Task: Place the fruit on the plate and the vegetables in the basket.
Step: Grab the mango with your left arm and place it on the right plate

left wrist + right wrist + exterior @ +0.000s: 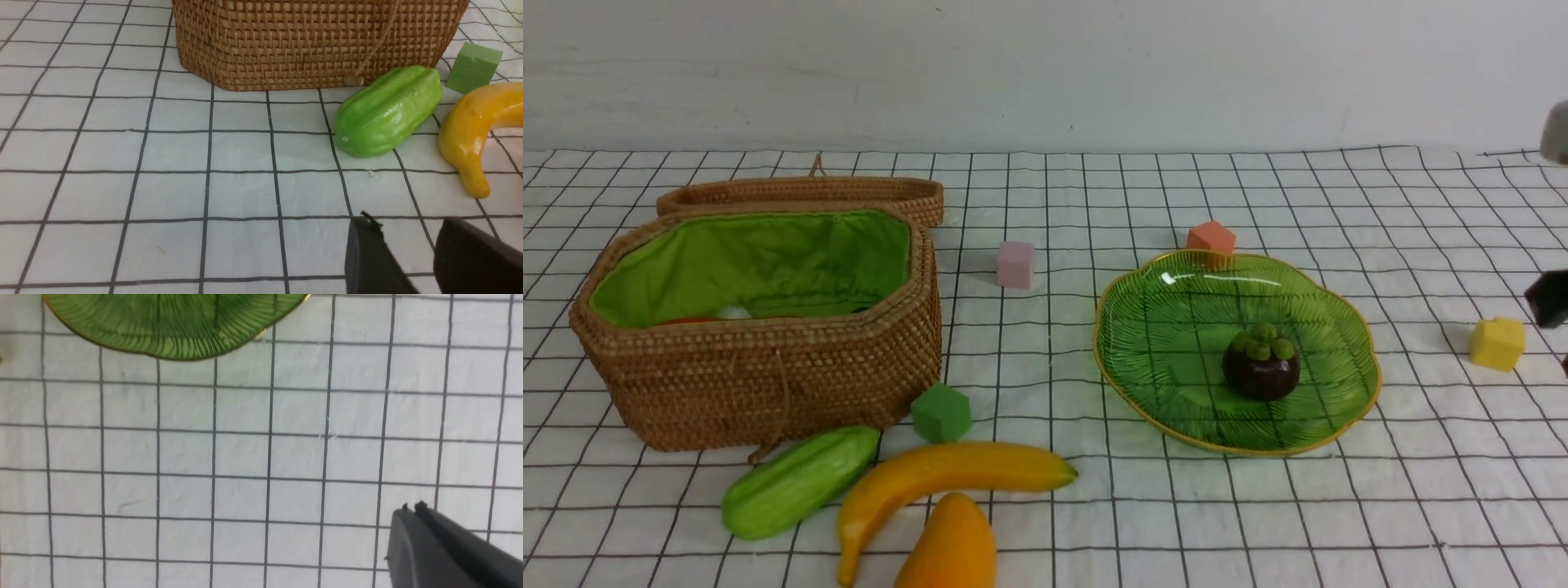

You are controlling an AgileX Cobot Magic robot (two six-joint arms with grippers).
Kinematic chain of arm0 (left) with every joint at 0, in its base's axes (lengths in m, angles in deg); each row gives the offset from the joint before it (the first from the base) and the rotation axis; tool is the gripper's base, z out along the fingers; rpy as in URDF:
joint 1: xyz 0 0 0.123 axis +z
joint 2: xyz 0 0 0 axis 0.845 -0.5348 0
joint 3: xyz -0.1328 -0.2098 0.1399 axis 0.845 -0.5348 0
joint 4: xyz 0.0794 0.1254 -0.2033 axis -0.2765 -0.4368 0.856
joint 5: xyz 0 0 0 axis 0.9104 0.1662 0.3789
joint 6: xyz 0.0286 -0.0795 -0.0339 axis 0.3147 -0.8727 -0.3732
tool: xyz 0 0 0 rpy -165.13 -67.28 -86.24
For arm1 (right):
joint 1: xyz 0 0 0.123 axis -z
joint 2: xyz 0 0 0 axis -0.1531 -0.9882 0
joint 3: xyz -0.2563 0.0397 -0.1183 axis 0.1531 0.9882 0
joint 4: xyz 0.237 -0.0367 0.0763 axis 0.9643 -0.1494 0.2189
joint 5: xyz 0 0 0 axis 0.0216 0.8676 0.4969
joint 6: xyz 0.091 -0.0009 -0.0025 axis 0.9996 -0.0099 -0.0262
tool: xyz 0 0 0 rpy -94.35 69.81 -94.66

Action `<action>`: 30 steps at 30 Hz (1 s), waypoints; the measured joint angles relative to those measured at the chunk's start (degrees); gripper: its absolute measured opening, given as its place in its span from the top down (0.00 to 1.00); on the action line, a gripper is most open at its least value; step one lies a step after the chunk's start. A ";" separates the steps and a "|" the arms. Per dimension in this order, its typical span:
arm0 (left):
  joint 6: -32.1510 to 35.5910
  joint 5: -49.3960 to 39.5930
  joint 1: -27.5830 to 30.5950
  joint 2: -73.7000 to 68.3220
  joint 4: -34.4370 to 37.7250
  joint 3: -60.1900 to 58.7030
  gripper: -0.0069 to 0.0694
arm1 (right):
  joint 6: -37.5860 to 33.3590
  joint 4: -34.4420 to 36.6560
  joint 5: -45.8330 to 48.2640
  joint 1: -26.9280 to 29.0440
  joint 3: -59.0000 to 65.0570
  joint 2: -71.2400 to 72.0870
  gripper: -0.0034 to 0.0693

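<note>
The wicker basket [768, 384] stands open at the left with its lid [800, 194] behind it. Slivers of the orange carrot [686, 320] and white radish [735, 312] show inside. The green gourd [800, 480], banana [947, 482] and mango [952, 543] lie in front of the basket. The mangosteen [1260, 363] sits on the green plate [1168, 327]. My left gripper [406, 228] is open and empty above the cloth, short of the gourd [388, 110] and banana [474, 126]. My right gripper [410, 510] is shut and empty, beside the plate [175, 322].
Foam cubes lie around: green [941, 412] by the basket's corner, pink [1015, 264] mid-table, orange [1210, 238] behind the plate, yellow [1497, 343] at the right. A dark part of my right arm [1550, 298] shows at the right edge. A checked cloth covers the table.
</note>
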 joint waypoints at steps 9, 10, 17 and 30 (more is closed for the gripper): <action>0.00 0.00 0.00 0.00 0.00 0.00 0.60 | -2.36 -3.62 -9.62 0.00 6.17 5.58 0.96; 0.00 0.00 0.00 0.00 0.00 0.00 0.60 | -2.52 -3.85 -12.65 0.00 7.91 7.25 0.96; 0.00 0.00 0.00 0.00 0.00 0.00 0.60 | -2.50 -5.83 -34.76 0.00 29.15 31.58 0.95; 0.00 0.00 0.00 0.00 0.00 0.00 0.60 | -2.50 -4.50 -44.76 8.35 68.20 73.44 0.94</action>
